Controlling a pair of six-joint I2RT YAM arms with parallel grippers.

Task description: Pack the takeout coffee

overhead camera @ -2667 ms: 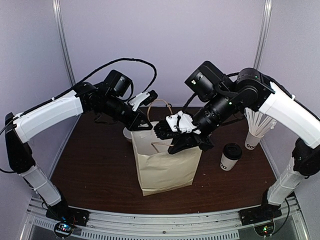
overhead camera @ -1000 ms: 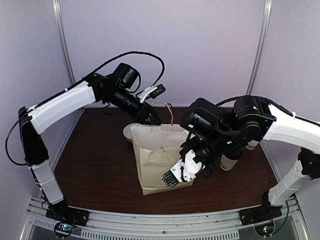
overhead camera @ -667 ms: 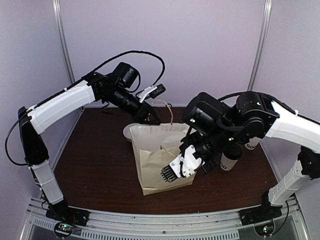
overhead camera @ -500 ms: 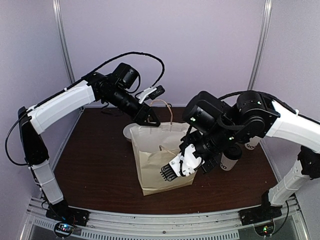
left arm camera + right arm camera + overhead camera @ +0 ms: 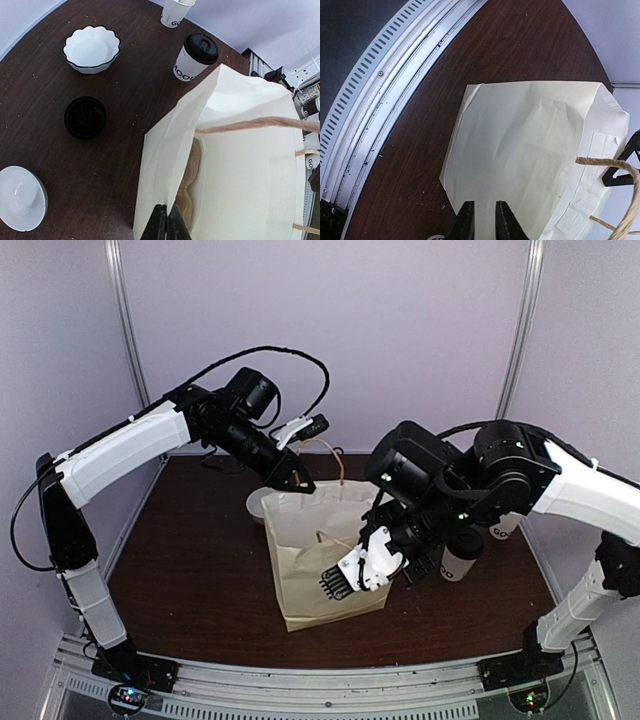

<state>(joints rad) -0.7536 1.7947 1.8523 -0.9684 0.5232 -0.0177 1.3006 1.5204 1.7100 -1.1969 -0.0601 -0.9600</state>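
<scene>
Top view: left gripper (image 5: 292, 482) sits at rear L corner of paper bag (image 5: 315, 560) rim, jaws pressed together on the paper edge. Right gripper (image 5: 343, 583) is at about rim height in front of bag, tips pointing down-left; jaw gap not readable from this angle. Takeout coffee (image 5: 457, 565) stands upright on table (image 5: 190, 580), R of bag and outside it, partly hidden behind right arm. It is well apart from both grippers. Left wrist view: both fingers (image 5: 159, 226) are closed flat together, pinching bag's near rim where side fold meets mouth. Bag mouth is open, twine handle (image 5: 260, 123) across it. Coffee is upright w/ black lid on, beyond bag's far corner, well apart from jaws. Also on table: white bowl w/ dark rim (image 5: 91, 48), loose black lid (image 5: 85, 116), second white bowl (image 5: 20, 197) at L edge, stick cup (image 5: 175, 12) at top. Right wrist view: jaws stand a narrow gap apart, cream paper of bag's front face showing through the gap; no fold seen clamped between them. Tips are at bag's upper front, well above table's metal edge rail (image 5: 385, 90). Coffee's edge just shows at bottom of this view.
</scene>
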